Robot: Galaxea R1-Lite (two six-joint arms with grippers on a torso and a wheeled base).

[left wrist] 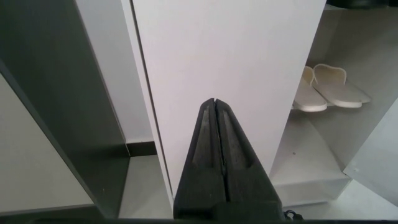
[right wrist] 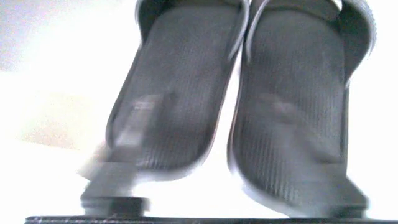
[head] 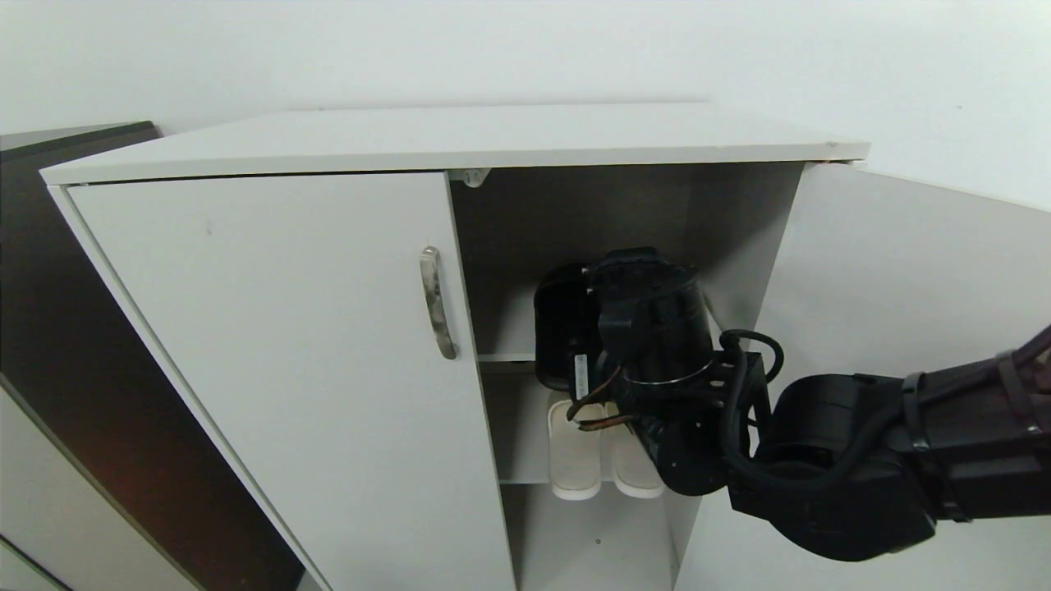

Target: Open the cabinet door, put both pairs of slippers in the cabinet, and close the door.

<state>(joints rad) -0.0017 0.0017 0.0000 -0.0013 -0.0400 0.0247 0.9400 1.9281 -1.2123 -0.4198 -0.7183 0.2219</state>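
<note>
Reaching in from the robot's right side, the right arm [head: 862, 472] goes through the open half of the cabinet [head: 452, 139]; its elbow part is low and out in front, and its wrist bends up and in toward the upper shelf [head: 505, 357]; the right gripper [head: 598, 322] is at the front of that shelf, and it is closing on the black slippers [head: 560, 324]; the pair stands up on end, side by side, with the bumpy soles very close to the right wrist camera; the fingers are mostly hidden by the wrist and the slippers, so I cannot tell just where they are.

The white slippers [head: 603, 460] lie flat on the middle shelf [head: 525, 480], one touching the other, with their ends sticking out a little over the front edge; they are right under the black pair.

The right door [head: 887, 328] is swung wide open, just beside the arm; the left door [head: 271, 369] is closed flat, and its silver handle [head: 438, 304] is near the inner edge.

The left gripper [left wrist: 215, 107] is squeezed closed with nothing in it, its two fingers pressed flat together; it points at the closed left door and is not touching it.

A dark cupboard [head: 82, 328] stands just beside the cabinet on the robot's left.
</note>
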